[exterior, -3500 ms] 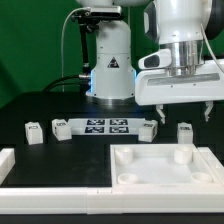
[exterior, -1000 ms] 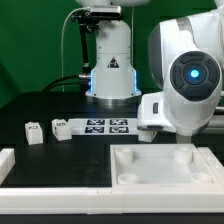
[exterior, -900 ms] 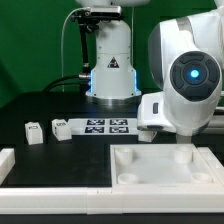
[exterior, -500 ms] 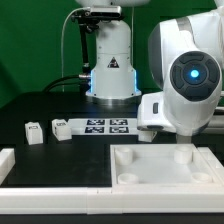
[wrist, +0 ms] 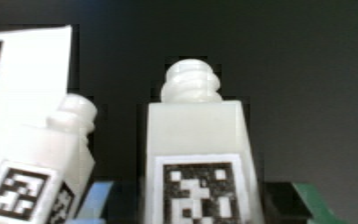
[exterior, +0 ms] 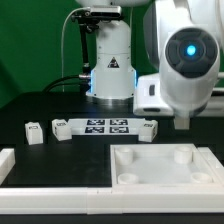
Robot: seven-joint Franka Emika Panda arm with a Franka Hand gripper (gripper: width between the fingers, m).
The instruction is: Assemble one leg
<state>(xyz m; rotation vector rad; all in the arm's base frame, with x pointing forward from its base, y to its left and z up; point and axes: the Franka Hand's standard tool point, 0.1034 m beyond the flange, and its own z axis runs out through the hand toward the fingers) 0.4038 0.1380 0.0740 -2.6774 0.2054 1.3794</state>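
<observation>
Black tabletop [exterior: 40, 105] fills your background; the gripper [wrist: 202, 196] clamps the leg [wrist: 195, 135] between its fingers; the marker board [exterior: 105, 126] lies at ten o'clock from the tray [exterior: 150, 175], exterior view.

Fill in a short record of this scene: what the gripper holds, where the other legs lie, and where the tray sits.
gripper: shut on the held leg, as far as the wrist view shows
held leg: tag facing the wrist camera, knobbed tip pointing away from the fingers
left-end leg: beside the marker board, at its end on the exterior view's left
right-end leg: beside the board's other end
lone leg: apart, further to the exterior view's left
tray: flat, nearest the camera, on the exterior view's right
</observation>
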